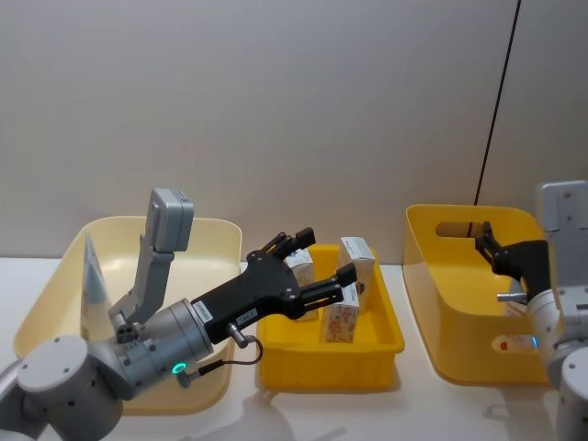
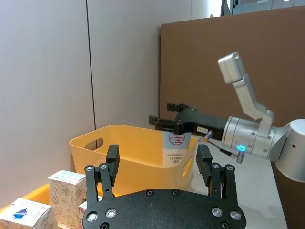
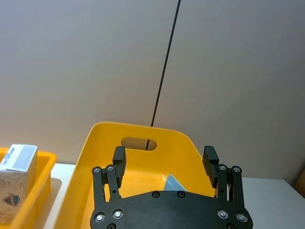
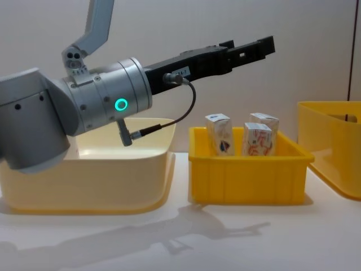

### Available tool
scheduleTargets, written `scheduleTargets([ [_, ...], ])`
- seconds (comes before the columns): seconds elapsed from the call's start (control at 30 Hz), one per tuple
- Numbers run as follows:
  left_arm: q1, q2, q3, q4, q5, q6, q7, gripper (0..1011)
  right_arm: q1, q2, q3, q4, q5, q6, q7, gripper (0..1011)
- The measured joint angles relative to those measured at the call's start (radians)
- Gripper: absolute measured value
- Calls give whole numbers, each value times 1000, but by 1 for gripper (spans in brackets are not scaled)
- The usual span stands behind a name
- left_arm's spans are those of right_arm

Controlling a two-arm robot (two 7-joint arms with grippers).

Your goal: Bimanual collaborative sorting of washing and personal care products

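Small white cartons (image 1: 356,257) printed red and blue stand upright in the shallow yellow tray (image 1: 322,367); the chest view shows them side-on (image 4: 220,134). My left gripper (image 1: 317,262) hovers open just above them, holding nothing (image 2: 157,160). A light-blue tube (image 1: 94,276) leans inside the cream bin (image 1: 216,230). My right gripper (image 1: 487,248) is over the deep yellow bin (image 1: 441,276), fingers spread wide (image 3: 164,160). A second light-blue tube with a red logo (image 2: 176,150) stands in that bin directly under the right gripper (image 2: 164,114); its corner (image 3: 174,183) shows below the right fingers.
The three containers sit in a row on a white table: cream bin left, shallow tray middle, deep bin (image 4: 333,147) right. A plain wall runs close behind them. The table's front strip (image 4: 225,237) is bare.
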Motion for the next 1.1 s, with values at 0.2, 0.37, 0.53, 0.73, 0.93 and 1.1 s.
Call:
scheduleTargets([
  [0.2, 0, 0, 0, 0, 0, 0, 0, 1003, -22, 2, 15, -53, 23, -8, 28, 1001],
  [0.37, 0, 0, 0, 0, 0, 0, 0, 1003, -53, 9, 32, -110, 59, -13, 75, 1001],
  [0.53, 1, 0, 0, 0, 0, 0, 0, 1003, -79, 17, 48, -159, 95, -15, 123, 1001],
  [0.73, 14, 6, 0, -16, 13, 2, 25, 1003, -91, 21, 54, -178, 111, -15, 143, 1001],
  [0.93, 44, 21, -2, -50, 44, 10, 80, 1003, -112, 34, 39, -185, 131, -28, 146, 1001],
  [1.1, 80, 40, -5, -92, 83, 20, 150, 1004, -147, 54, 15, -198, 162, -49, 152, 1001],
])
